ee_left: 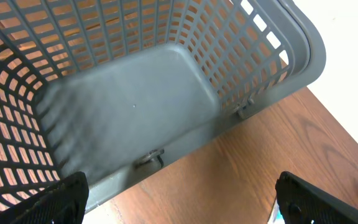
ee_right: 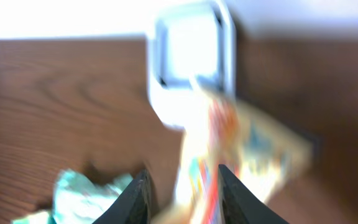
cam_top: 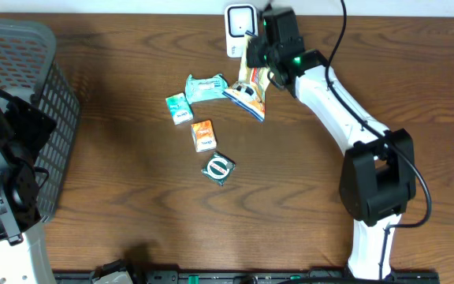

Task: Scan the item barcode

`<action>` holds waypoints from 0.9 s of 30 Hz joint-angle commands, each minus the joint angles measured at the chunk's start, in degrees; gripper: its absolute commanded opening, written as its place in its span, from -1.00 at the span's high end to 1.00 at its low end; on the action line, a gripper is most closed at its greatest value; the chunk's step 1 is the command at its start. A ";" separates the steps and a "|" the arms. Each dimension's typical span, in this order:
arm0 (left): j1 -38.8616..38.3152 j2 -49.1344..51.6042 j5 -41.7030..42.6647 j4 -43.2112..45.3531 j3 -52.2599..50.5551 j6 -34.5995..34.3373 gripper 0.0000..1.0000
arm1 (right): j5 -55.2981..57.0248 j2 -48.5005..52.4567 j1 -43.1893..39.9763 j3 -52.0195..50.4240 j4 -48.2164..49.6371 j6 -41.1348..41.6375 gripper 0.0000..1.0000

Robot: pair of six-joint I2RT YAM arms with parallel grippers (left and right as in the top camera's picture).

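Wooden worktop [cam_top: 132, 237]: snack packet [cam_top: 251, 93] loose before the scanner [cam_top: 240, 25].
Right end effector [ee_right: 183, 177] is above it, part open (view blurred); it reads as light, crinkly film. Left end effector [ee_left: 179, 199] gapes wide.

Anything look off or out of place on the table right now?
Nothing looks spilled or damaged. Only the snack packet, loose below the right gripper by the scanner, lies tilted.

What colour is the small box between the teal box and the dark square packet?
Orange. The small box shows best in the overhead view.
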 commanded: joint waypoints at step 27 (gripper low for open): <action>0.20 0.02 -0.33 -0.22 0.09 -0.48 -0.90 | 1.18 9.51 4.26 -1.20 -15.13 10.36 0.98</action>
